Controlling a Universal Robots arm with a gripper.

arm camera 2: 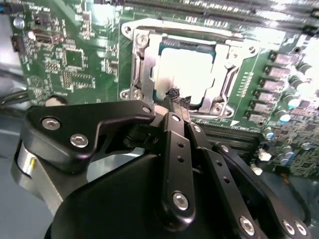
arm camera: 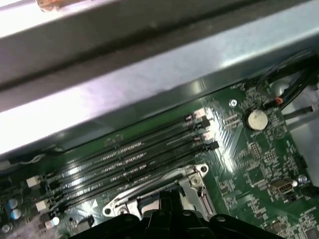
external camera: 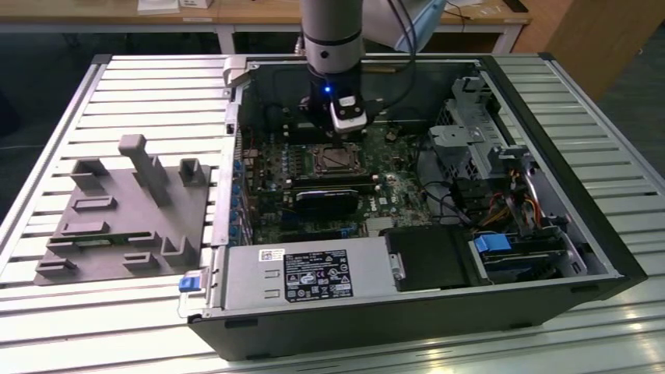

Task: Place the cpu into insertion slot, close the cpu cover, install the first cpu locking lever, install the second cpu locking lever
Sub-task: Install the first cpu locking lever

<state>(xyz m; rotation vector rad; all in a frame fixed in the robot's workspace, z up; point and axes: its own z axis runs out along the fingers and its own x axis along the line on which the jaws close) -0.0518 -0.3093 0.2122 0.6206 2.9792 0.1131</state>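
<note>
The cpu [arm camera 2: 183,69] shows its pale silvery top inside the insertion slot [external camera: 335,160] on the green board. The cpu cover [arm camera 2: 141,67], a silvery frame with a square window, lies flat around the chip. My gripper [arm camera 2: 179,98] hangs just over the socket's edge, its black fingertips pressed together with nothing between them. In the exterior view the gripper [external camera: 348,125] sits inside the open computer case, just behind the socket. The first wrist view catches a corner of the cover [arm camera: 192,181] past the gripper's tips [arm camera: 169,196]. I cannot make out the locking levers.
Long black memory slots [arm camera: 124,159] run beside the socket. A black block [external camera: 327,200] sits in front of it, and a power supply [external camera: 311,276] lines the case front. Drive cages and cables [external camera: 478,132] fill the exterior view's right. A grey fixture [external camera: 130,210] stands outside, left.
</note>
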